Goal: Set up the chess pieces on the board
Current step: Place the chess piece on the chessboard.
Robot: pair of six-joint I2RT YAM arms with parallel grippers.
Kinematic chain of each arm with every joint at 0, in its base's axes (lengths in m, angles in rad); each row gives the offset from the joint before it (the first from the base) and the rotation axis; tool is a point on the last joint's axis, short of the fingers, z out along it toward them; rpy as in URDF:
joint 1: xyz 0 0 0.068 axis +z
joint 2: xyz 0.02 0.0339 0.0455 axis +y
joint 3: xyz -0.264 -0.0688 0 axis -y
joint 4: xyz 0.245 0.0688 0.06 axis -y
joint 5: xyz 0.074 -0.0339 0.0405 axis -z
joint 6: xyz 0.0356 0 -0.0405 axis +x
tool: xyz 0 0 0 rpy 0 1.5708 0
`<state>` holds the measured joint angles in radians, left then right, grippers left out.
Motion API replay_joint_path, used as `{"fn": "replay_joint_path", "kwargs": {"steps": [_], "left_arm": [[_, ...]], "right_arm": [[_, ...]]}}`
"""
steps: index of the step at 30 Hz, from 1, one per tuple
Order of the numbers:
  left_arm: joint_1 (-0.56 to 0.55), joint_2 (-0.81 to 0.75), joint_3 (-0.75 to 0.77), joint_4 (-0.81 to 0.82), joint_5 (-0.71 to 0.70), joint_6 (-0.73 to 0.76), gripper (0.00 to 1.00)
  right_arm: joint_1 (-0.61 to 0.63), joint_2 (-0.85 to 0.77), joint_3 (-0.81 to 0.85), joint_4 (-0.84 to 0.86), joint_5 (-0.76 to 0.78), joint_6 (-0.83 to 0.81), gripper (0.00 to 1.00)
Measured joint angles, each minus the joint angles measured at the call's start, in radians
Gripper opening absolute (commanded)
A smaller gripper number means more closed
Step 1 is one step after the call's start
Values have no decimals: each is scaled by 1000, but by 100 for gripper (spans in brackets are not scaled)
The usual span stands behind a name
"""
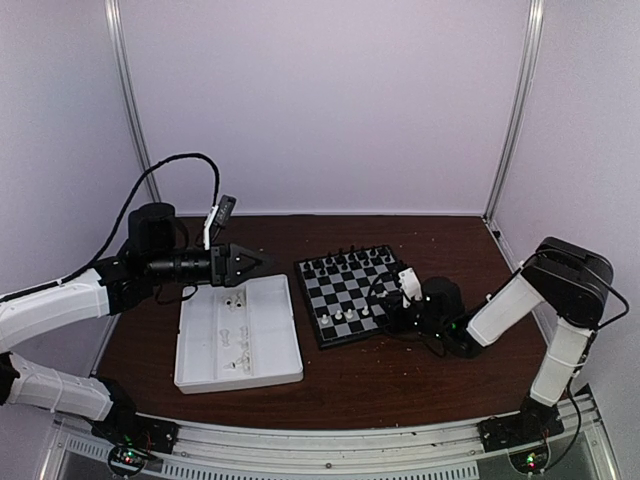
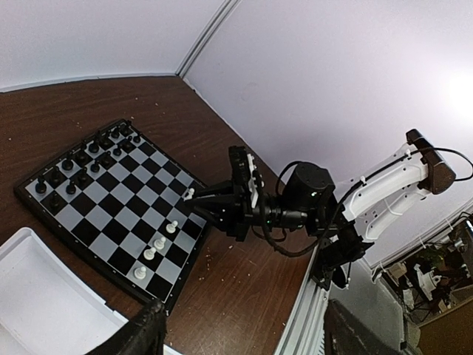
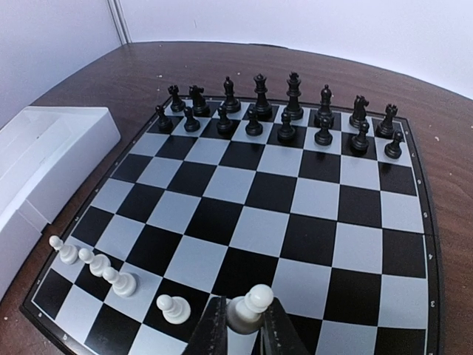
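Right wrist view gives me the clearest look: the right gripper [image 3: 238, 329] has its two fingers closed narrowly on a white pawn [image 3: 250, 305], pinching it low at the base, over the near row of the board [image 3: 292, 240]. I cannot tell if the pawn touches the square under it. Four other white chess pieces [image 3: 118, 282] stand in a line along the near left part of the board, and the closest one is just beside the held pawn. The black chessmen [image 3: 260, 92] fill the two far rows. From the top camera I see the left gripper [image 1: 262, 263] with its fingers spread wide and holding nothing, raised near the far edge of the white tray [image 1: 240, 378]. The tray lies just left of the board. More of the white chess pieces lie inside the tray, too small for me to name.
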<state>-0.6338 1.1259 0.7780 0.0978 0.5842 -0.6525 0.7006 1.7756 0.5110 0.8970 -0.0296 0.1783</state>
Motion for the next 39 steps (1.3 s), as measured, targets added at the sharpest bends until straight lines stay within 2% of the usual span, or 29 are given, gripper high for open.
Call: {"fn": "replay_joint_path", "kwargs": {"steps": [28,31,37,39], "left_arm": [[0,2,0,-39,8,44,73],[0,2,0,-45,8,46,73],[0,2,0,-48,7,50,73],[0,2,0,-48,7,51,73]], "right_arm": [[2,111,29,27,-27,-56,16],[2,111,34,23,-28,-60,19],[2,112,37,19,-30,-65,34],[5,112,37,19,-31,-65,34]]}}
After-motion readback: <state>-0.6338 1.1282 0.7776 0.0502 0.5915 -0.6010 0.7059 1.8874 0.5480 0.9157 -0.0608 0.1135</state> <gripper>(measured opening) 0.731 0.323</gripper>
